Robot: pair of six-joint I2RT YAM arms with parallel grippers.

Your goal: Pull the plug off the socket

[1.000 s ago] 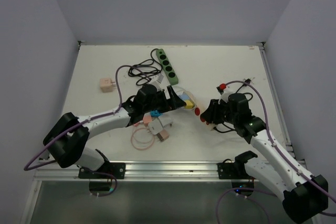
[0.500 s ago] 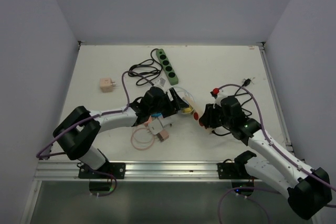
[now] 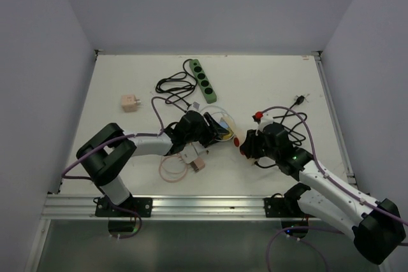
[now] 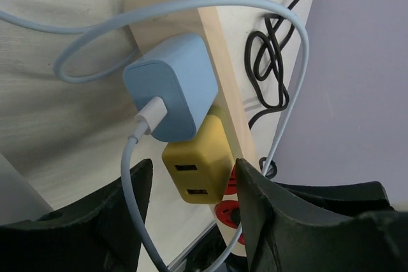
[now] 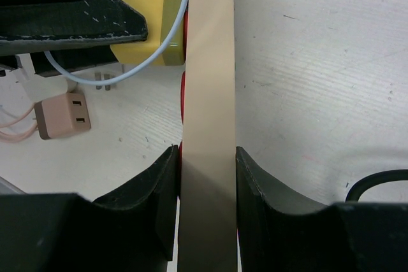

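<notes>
A beige power strip (image 5: pixel 207 93) with red sockets (image 4: pixel 242 211) is clamped at its end between the fingers of my shut right gripper (image 5: pixel 206 157). A yellow plug (image 4: pixel 194 170) and a blue charger (image 4: pixel 172 97) with a pale blue cable sit in the strip (image 4: pixel 210 49). My left gripper (image 4: pixel 194 173) is open, with one finger on each side of the yellow plug. A gap shows on the left side. In the top view the left gripper (image 3: pixel 217 130) and the right gripper (image 3: pixel 245 143) meet at the table's middle, with the yellow plug (image 3: pixel 227 135) between them.
A green power strip (image 3: pixel 203 81) with a coiled black cable (image 3: pixel 175 86) lies at the back. A pink adapter (image 3: pixel 131 103) sits at the left. A pink plug (image 5: pixel 60 118) with a coiled cable (image 3: pixel 172 169) lies near the front. Black cable (image 3: pixel 290 119) lies by the right arm.
My left gripper has moved right and forward, and its fingers now stand on both sides of the yellow plug. My right gripper has shifted a little toward the front with the strip.
</notes>
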